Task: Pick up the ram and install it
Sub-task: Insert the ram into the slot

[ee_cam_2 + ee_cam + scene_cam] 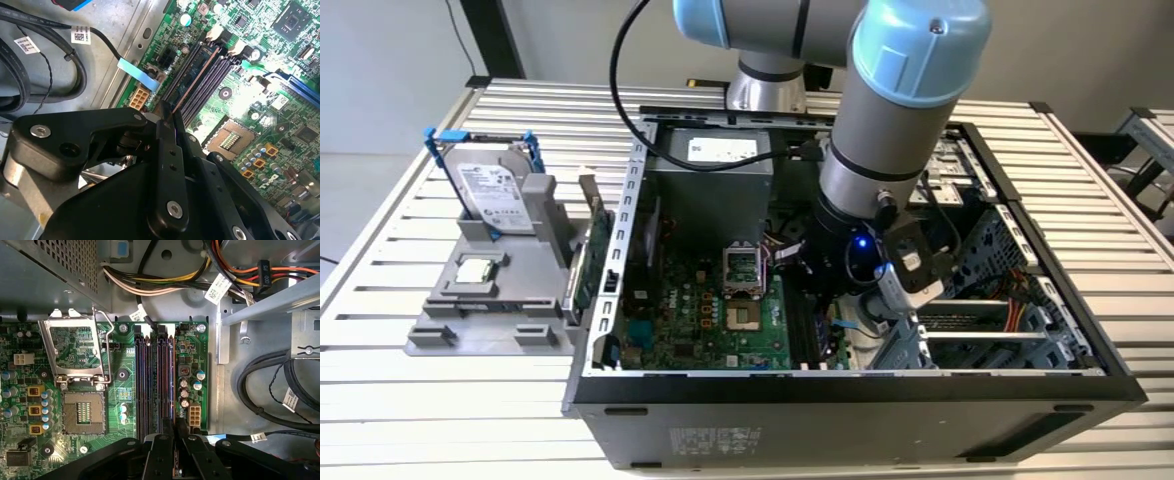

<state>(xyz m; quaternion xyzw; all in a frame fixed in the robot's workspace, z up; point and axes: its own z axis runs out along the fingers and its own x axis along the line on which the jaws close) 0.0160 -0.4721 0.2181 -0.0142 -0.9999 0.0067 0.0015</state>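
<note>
The ram is sitting edge-on in one of the black memory slots of the motherboard, the slot nearest the board's edge, running its full length between the white end latches. In the first wrist view the ram is showing as a thin dark strip running straight up from the fingertips. The gripper is reaching down over the middle of the stick, its two black fingers drawn close together with the ram's thin edge lying between the tips; whether they are actually pinching the stick or only touching it cannot be told.

Beside the slots, the open metal CPU socket frame is standing raised over the bare socket. A bundle of yellow, orange and black cables is running above the board.

In the exterior view the arm is plunging into the open computer case, which is lying on a slatted table. At the exterior view's left, a silver hard drive in a blue frame is standing upright in a gray holder, near the case's wall.
</note>
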